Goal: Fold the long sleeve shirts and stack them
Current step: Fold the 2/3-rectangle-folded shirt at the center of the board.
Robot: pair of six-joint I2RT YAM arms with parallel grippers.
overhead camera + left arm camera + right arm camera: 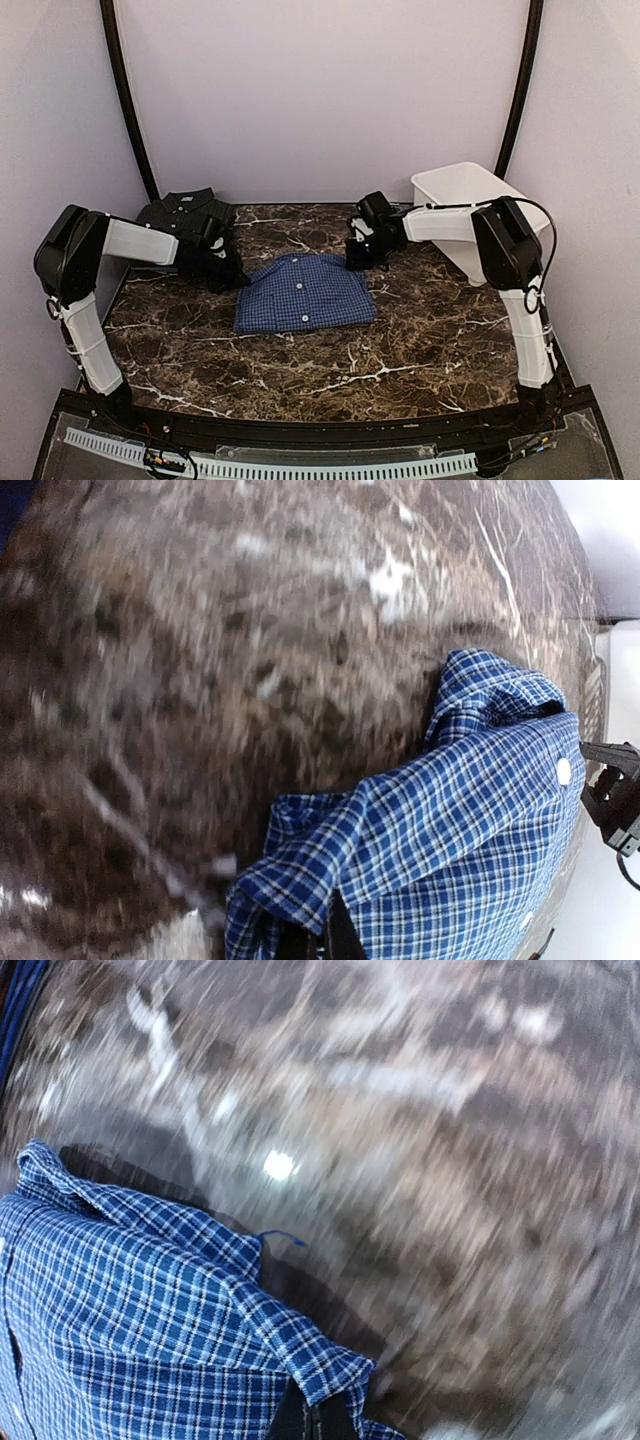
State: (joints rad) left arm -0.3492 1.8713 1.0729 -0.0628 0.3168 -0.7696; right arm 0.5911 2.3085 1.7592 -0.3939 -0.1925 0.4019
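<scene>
Top external view, working outward from your side: the two arms rise from their bases at the near edge and reach inward over the dark marbled surface (400, 350). Around the middle of it lies the blue shirt (305, 292), folded into a compact rectangle with its button line running up the centre and its collar toward the far edge.

You will find the left hand (238, 277) at the shirt's far left corner and the right hand (358, 260) at its far right corner, both low over the cloth.

On the left wrist view, the fingers (338, 942) are closed at the bottom of the frame. Blue checked fabric is bunched up and pinched between them, and the rest of the shirt spreads away to the right. The right arm's hand shows at that frame's right edge. The marble beyond is blurred.

On the right wrist view you see the same kind of grip: the fingers (302, 1422) are closed on a raised corner of the blue cloth, with a hemmed edge folding over just above them. The surface behind is streaked with blur.

Farther back, the dark shirt (185, 212) lies folded at the far left corner of the surface, behind the left arm and apart from the blue one. At the far right stands a white basket (470, 195), tilted, just behind the right arm.
</scene>
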